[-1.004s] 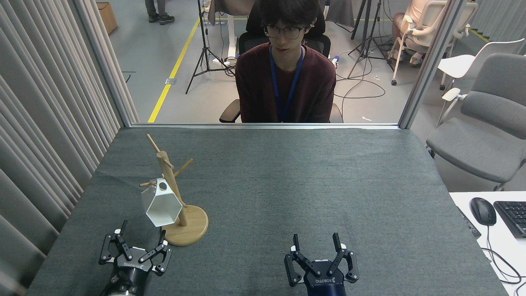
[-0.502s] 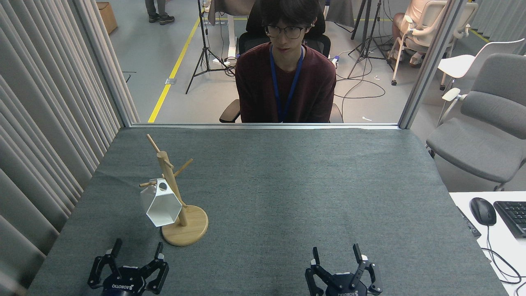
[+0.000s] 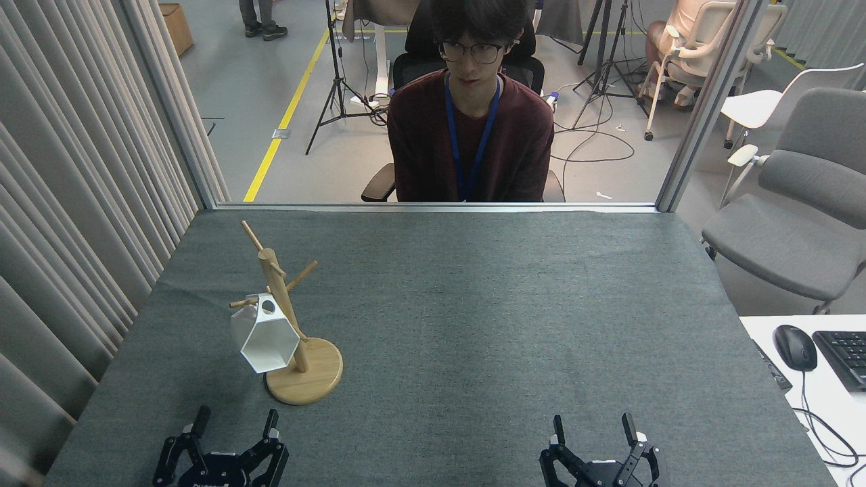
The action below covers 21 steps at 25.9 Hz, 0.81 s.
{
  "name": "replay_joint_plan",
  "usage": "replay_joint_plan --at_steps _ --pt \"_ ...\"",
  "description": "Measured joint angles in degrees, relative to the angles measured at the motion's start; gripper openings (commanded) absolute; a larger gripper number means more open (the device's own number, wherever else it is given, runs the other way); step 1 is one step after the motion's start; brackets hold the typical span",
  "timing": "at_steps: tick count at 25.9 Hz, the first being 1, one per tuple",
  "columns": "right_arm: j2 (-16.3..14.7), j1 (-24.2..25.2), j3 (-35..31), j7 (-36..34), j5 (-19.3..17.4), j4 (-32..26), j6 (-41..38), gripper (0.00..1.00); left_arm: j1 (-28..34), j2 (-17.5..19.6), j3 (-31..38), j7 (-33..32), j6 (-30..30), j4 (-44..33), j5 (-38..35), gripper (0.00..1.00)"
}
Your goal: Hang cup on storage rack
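Note:
The white faceted cup (image 3: 264,340) hangs by its pierced tab from a left-pointing peg of the light wooden storage rack (image 3: 287,318), which stands on its round disc base at the table's near left. The cup's hexagonal mouth faces me and nothing holds it. My left gripper (image 3: 235,421) sits at the bottom edge, below the rack and apart from it, open and empty. My right gripper (image 3: 593,428) is low at the bottom right of centre, also open and empty.
A grey felt table top (image 3: 473,304) spreads out from the rack. A seated person (image 3: 470,128) faces me past the far edge. Curtains (image 3: 74,203) run along the left side. A white desk with a mouse (image 3: 794,346) and keyboard stands at the right.
Both grippers have drawn back toward the bottom edge, the right one also shifting rightward. The cup stays hanging on the rack, unmoved.

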Motion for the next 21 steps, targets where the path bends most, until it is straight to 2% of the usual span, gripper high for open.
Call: replay_joint_plan --at_steps 21 --pt "-0.2 -0.1 0.0 0.0 -0.1 -0.1 0.0 0.98 0.0 -0.1 -0.1 0.3 0.0 0.1 0.0 0.99"
